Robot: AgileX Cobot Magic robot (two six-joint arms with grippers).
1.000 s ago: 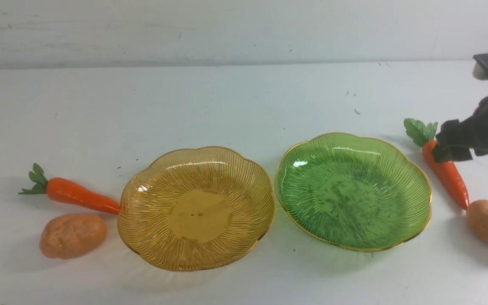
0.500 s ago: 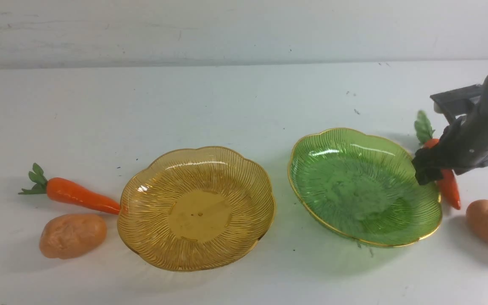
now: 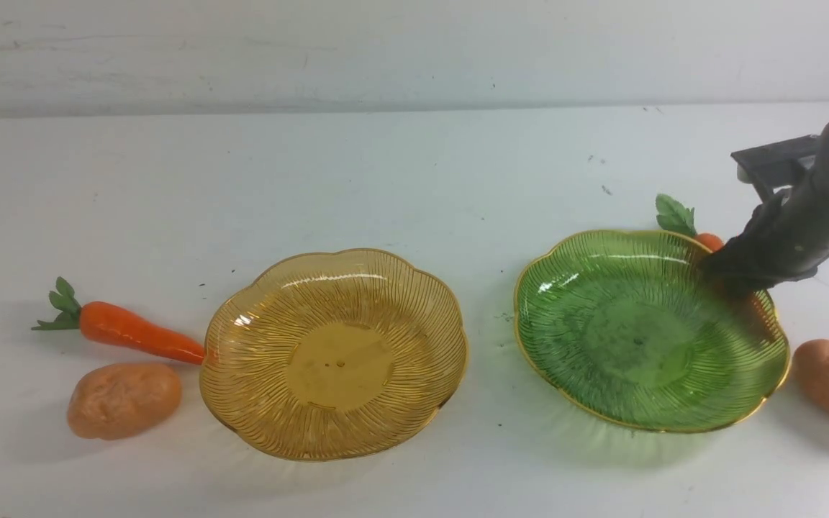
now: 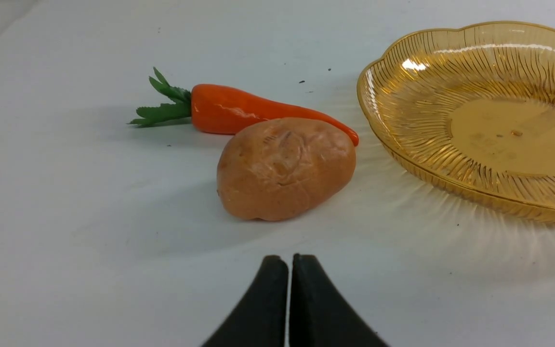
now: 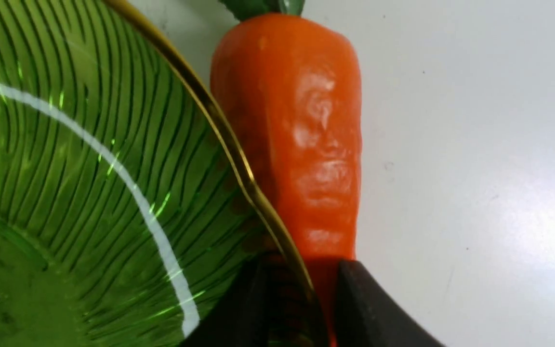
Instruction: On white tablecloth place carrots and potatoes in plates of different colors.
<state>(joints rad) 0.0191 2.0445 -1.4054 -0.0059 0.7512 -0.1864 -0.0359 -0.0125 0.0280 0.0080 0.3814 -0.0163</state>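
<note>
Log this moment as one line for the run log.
right gripper: jaws straddle glossy orange toy carrot and rim of green ribbed plate | left gripper: shut, empty | amber ribbed plate: empty

Front view: set between the arms, looking forward and down over the whole white tablecloth [image 3: 386, 165]. Left wrist view: low and near, facing the left potato [image 4: 286, 168] and amber plate [image 4: 388, 130]. Right wrist view: very close on the green plate [image 5: 65, 144] and right carrot [image 5: 306, 120]; the front view shares all four.

Pale wall [image 3: 414, 50] at rear: faint grey scuffs, few dark specks.
</note>
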